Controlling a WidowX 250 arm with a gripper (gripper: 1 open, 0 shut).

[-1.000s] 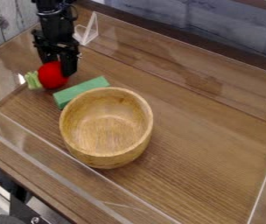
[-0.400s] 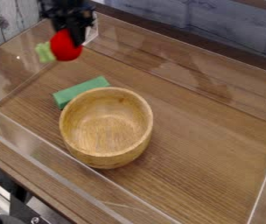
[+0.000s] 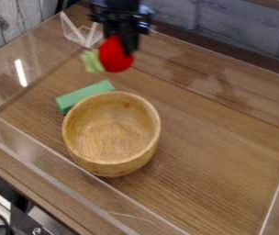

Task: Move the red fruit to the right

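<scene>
the claw (image 3: 120,53) is clenching the red fruit (image 3: 115,60) and holding it in the air, above the green block (image 3: 83,95). the wooden bowl (image 3: 111,133) is sitting just in front on the table (image 3: 216,138).

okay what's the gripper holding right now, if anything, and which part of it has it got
The gripper holds the red fruit in the air, clamped from above on its rounded red body; the green leafy end sticks out free to the left.
</scene>
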